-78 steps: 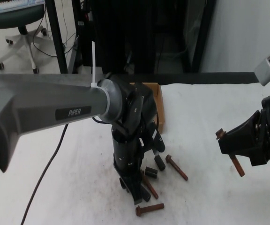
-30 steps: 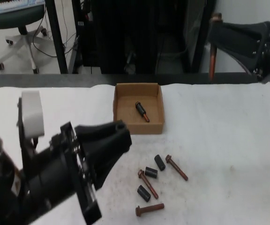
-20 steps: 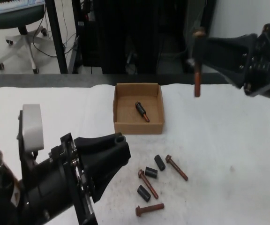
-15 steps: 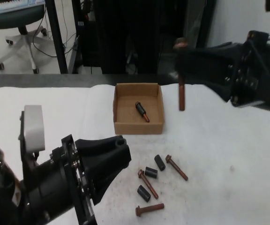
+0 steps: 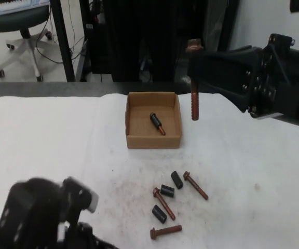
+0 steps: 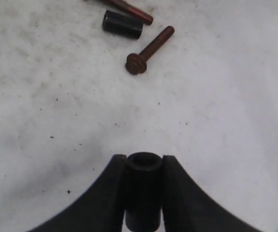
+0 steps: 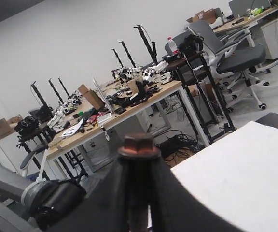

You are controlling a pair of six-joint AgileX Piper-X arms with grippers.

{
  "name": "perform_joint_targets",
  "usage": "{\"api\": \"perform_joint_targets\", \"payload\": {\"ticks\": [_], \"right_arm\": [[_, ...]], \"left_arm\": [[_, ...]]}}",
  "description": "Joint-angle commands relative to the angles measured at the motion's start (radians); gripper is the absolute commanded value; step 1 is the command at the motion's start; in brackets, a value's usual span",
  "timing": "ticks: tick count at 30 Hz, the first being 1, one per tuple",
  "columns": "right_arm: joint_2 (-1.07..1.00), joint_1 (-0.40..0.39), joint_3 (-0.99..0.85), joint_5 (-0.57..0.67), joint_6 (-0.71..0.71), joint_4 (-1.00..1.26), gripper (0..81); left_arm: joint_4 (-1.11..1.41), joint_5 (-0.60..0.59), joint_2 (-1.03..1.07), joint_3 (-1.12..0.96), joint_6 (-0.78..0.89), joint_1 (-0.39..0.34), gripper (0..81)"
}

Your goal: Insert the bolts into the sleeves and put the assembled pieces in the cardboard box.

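Your right gripper [image 5: 197,59] is grasping a bolt [image 5: 194,104] upright, head up, above the surface [image 5: 253,171], your left gripper [image 6: 144,163] is clenching a sleeve [image 6: 143,193], low over it.

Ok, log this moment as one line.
left fingers shut on sleeve | right fingers shut on bolt | cardboard box: one assembled piece

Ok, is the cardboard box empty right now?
No, an assembled piece, a bolt in a black sleeve, lies inside the cardboard box.
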State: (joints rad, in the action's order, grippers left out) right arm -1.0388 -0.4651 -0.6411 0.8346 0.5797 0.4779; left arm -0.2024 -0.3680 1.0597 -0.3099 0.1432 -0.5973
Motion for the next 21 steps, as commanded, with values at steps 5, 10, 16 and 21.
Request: {"api": "perform_joint_targets", "payload": {"ticks": [5,10,16,21], "right_arm": [[0.009,-0.002,-0.003,-0.022,-0.115,-0.238,0.8],[0.009,-0.002,-0.003,-0.021,-0.139,-0.335,0.8],[0.009,-0.002,-0.003,-0.021,-0.139,-0.331,0.8],[0.009,-0.002,-0.003,-0.021,-0.139,-0.331,0.8]], "left_arm": [[-0.356,0.029,0.237,-0.330,-0.089,0.000,0.3],[-0.553,0.110,0.451,-0.513,-0.210,0.000,0.3],[-0.623,0.200,0.627,-0.600,-0.308,0.000,0.3],[-0.592,0.202,0.669,-0.602,-0.323,0.000,0.3]]}}
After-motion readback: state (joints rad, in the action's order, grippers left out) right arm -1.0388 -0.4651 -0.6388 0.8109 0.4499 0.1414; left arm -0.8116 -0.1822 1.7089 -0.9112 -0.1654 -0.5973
